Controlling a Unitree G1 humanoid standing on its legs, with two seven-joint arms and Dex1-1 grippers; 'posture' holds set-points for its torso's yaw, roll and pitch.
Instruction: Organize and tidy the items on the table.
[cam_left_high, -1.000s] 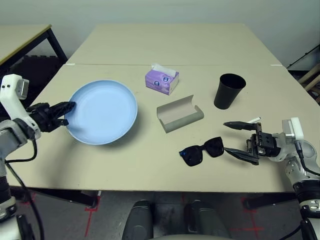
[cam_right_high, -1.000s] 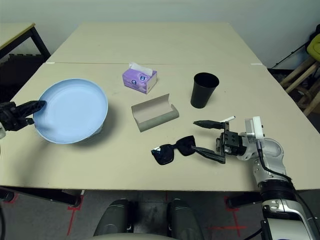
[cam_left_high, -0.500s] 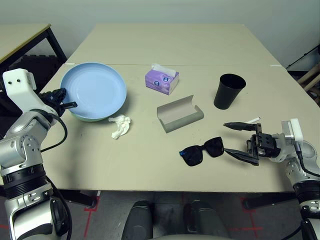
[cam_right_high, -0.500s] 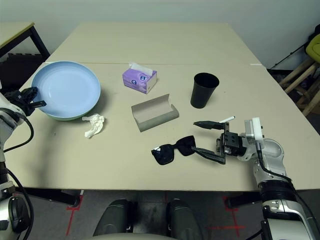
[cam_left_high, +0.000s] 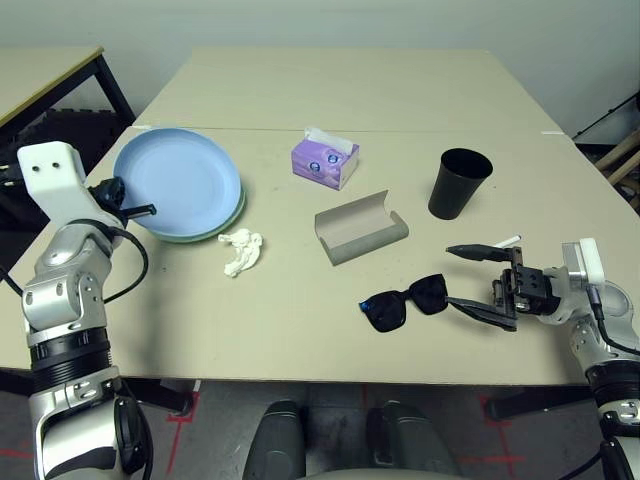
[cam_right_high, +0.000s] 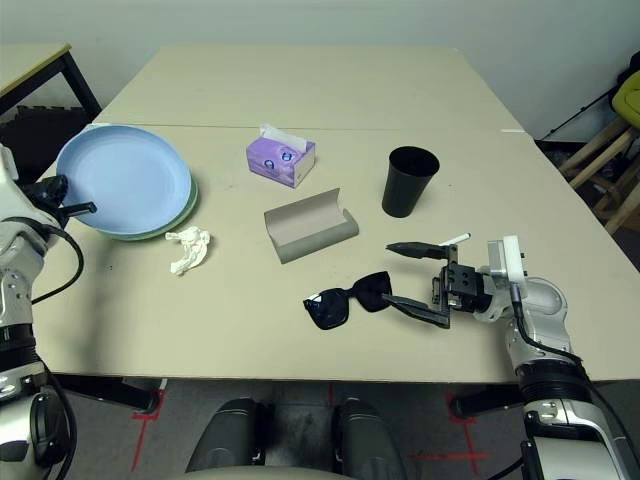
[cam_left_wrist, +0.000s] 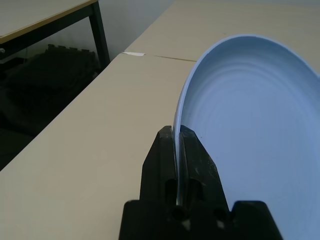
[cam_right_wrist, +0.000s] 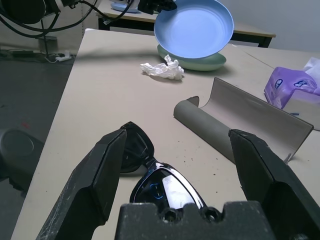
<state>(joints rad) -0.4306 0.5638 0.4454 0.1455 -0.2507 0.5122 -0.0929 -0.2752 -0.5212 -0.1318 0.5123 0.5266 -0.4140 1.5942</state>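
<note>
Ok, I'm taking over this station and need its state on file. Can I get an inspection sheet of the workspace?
Surface: beige matte table, joined to a like table behind.
Job's things: blue round plate held tilted over green round plate; crumpled white tissue beside them; open grey oblong glasses case; black sunglasses; black cup; white pen at the right.
Clutter: purple tissue box.
Grippers: left gripper shut on the blue plate's rim; right gripper open beside the sunglasses.
Cables: black cables on both forearms.
Surroundings: a dark-legged table at the left; red floor marks.
</note>
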